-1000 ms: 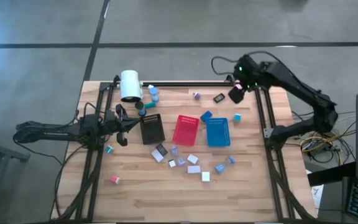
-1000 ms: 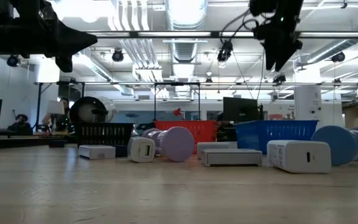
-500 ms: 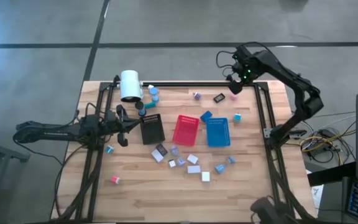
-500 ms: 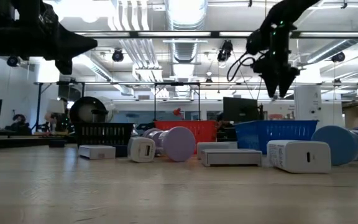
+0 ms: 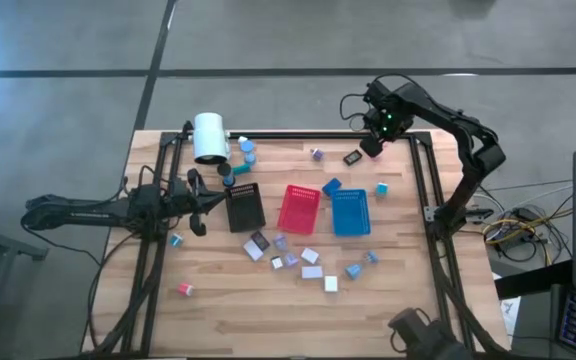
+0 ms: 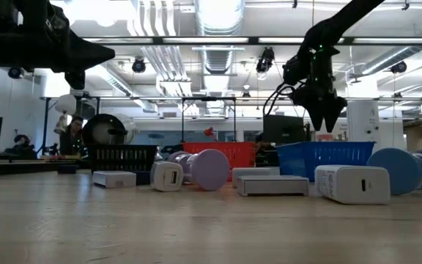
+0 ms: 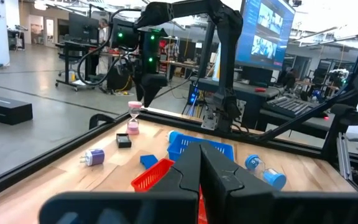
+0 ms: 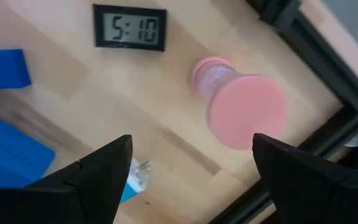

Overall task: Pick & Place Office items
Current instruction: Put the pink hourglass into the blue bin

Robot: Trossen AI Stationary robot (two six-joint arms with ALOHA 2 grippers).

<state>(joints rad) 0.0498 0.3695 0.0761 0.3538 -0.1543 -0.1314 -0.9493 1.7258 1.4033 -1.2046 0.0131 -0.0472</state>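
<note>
i have the right claw (image 8: 188, 168) spread wide and hovering over the far right corner of the tabletop (image 5: 238, 310), just above a pink hourglass-shaped piece (image 8: 241, 102). in the right wrist view the pink piece stands between my two fingers and a little ahead of them, close to the black frame rail (image 8: 303, 50) at the tabletop edge. nothing is gripped yet, so i judge this to be the approach step of a pick. next i would need to drop straight down, centre the fingers on the round pink top, and close gently, since a piece this tall could tip if one finger touches first.

the rail on the far side leaves little room for the outer finger, so that is my main worry. a small black clock (image 8: 129, 27) reading 5:10 lies near the pink piece, and a blue block (image 8: 2, 68) sits further off beside the blue tray (image 5: 350, 212).

my left claw (image 5: 194, 205) is clenched shut on nothing and waits at the left side, beside the black tray (image 5: 244, 207). some of the other office items, white and lavender blocks (image 5: 298, 258), lie scattered in front of the red tray (image 5: 299, 208).
</note>
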